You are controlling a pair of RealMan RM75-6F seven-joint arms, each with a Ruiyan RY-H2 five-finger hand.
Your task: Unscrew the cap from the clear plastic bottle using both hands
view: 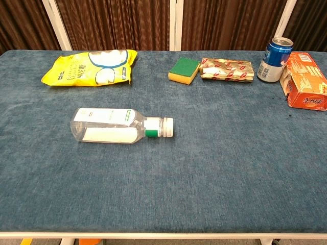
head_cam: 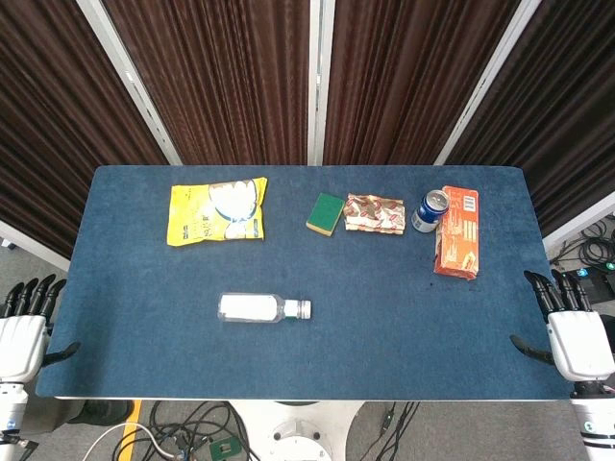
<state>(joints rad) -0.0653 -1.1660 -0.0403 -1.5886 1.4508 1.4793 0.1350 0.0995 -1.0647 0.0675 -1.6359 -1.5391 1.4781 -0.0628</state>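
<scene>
The clear plastic bottle (head_cam: 255, 307) (view: 110, 126) lies on its side left of the table's middle, its white cap (head_cam: 303, 309) (view: 167, 127) pointing right. My left hand (head_cam: 24, 327) hangs off the table's left front corner, fingers spread, holding nothing. Off the right front corner my right hand (head_cam: 572, 331) is likewise spread and empty. Both hands are far from the bottle. Neither hand shows in the chest view.
A yellow snack bag (head_cam: 216, 211) (view: 89, 67) lies back left. Along the back right sit a green sponge (head_cam: 327, 213) (view: 184, 69), a foil-wrapped packet (head_cam: 374, 212) (view: 227, 70), a blue can (head_cam: 430, 211) (view: 275, 59) and an orange box (head_cam: 457, 232) (view: 305, 87). Blue cloth covers the table (head_cam: 384, 317).
</scene>
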